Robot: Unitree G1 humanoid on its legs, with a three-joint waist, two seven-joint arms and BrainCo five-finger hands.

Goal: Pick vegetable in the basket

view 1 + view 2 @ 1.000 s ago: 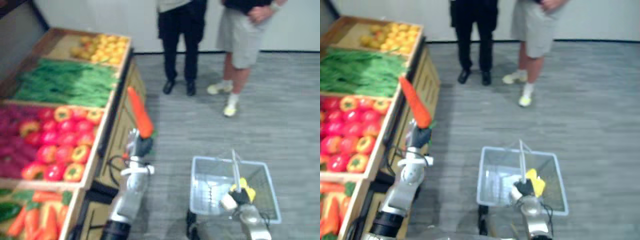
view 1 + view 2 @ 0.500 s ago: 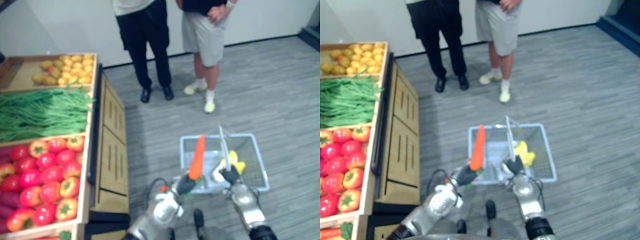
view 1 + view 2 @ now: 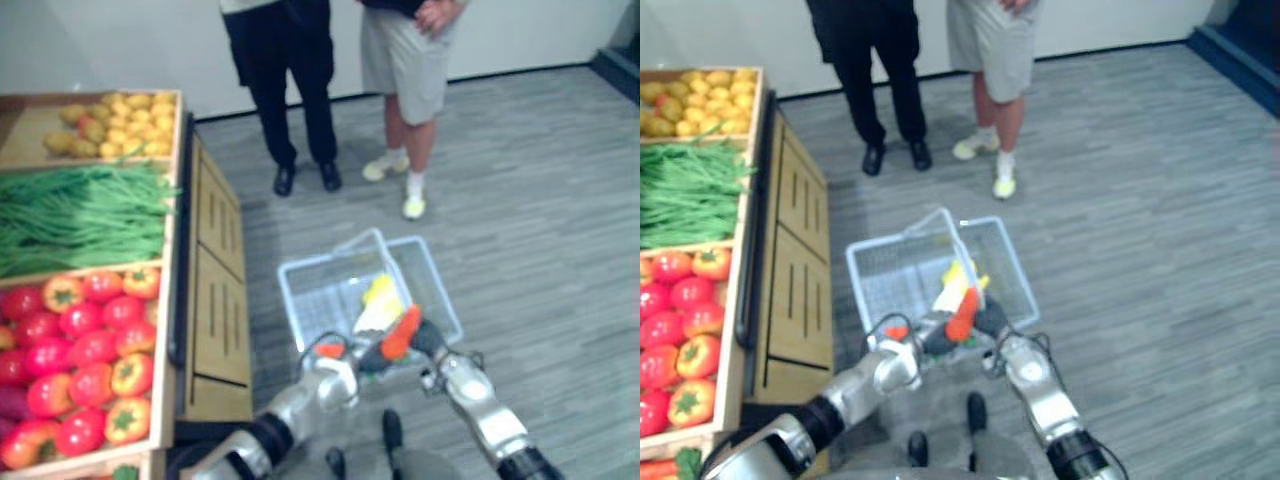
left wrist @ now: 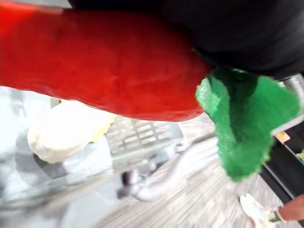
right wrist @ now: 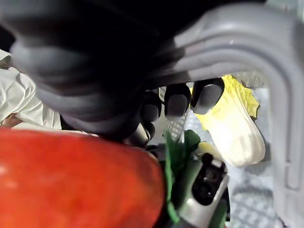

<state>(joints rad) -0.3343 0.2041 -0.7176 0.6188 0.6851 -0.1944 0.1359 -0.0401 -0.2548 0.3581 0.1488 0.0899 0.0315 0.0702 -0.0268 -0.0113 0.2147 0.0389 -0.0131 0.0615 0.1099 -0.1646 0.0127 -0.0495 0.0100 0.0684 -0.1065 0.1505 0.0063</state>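
Counter (image 3: 215, 300) of peppers (image 3: 90, 340) standing at left, left hand (image 3: 372, 357) gripping the carrot (image 3: 401, 333) above the basket (image 3: 320, 295) near rim, left wrist view exposing cabbage (image 4: 66, 133) lying inside, right wrist view exposing right hand (image 5: 175, 100) curling round the handle (image 5: 256, 42).

The carrot (image 3: 401, 333) is brought down by the left hand (image 3: 370, 357) from upright to the basket's (image 3: 287, 295) near rim, beside the right hand (image 3: 430, 342).
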